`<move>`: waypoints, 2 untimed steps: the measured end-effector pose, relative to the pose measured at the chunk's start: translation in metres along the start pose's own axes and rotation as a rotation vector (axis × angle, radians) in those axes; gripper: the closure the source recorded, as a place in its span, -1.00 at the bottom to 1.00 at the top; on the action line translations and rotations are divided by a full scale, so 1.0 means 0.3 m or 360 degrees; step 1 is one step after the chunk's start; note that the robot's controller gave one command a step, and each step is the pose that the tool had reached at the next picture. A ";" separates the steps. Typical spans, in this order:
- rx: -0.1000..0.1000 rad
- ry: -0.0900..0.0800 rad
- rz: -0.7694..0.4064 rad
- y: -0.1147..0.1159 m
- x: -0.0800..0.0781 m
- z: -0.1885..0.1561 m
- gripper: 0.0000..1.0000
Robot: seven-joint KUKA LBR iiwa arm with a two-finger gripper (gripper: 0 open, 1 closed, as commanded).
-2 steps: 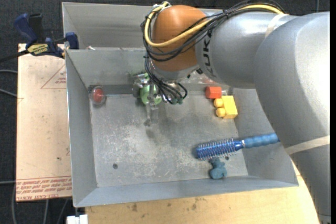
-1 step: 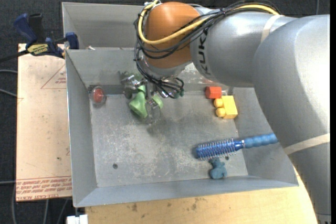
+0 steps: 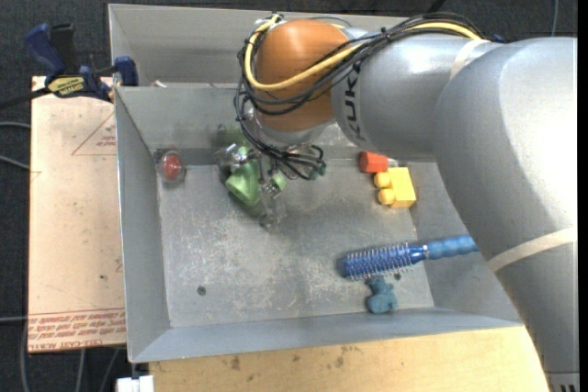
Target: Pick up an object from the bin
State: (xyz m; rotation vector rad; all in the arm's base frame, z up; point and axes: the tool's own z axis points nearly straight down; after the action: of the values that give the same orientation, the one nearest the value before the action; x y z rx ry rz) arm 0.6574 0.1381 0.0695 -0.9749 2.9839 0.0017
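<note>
**Step in hand: secure one thing and lift it out of the bin (image 3: 138,225).**

The gripper (image 3: 268,199) hangs below the orange wrist cover (image 3: 294,73), low over the bin floor and hard against a crumpled green thing (image 3: 242,184). The view does not show whether the gripper is apart, together or clamped on the green thing, because the cover and its cables hide the mechanism. Treat the grasp as unconfirmed.

Recommended practice, as a judgement:

1. Centre the gripper on the bulk of the green thing, not on its edge. It looks soft and uneven, so an edge grip is likely to slip.
2. Close fully before any upward travel.
3. Raise straight up and stay clear of the far wall of the bin.
4. Check that the green thing leaves the floor together with the gripper. If it does not, lower, re-centre and close again.

**Positions, referred to the blue brush (image 3: 404,257).**

- The green thing lies up and to the left of the brush, well apart from it and nearer the far wall.
- The gripper is at the edge of the green thing that faces the brush. Whether the two touch cannot be told.
- A small red round thing (image 3: 171,166) lies farther from the brush than the green thing, on the same side.
- An orange block (image 3: 372,162) and a yellow block (image 3: 396,186) lie side by side beyond the brush, well apart from the green thing.
- A small blue thing (image 3: 379,298) lies just beside the brush head, on the near-wall side.

No other thing lies close to the gripper.
</note>
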 end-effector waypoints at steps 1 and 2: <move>-0.0002 -0.0007 0.0006 0.001 -0.004 -0.003 -1.00; -0.0002 -0.0007 0.0006 0.001 -0.004 -0.003 1.00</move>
State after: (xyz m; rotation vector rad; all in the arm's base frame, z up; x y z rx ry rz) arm 0.6582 0.1390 0.0703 -0.9681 2.9818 0.0059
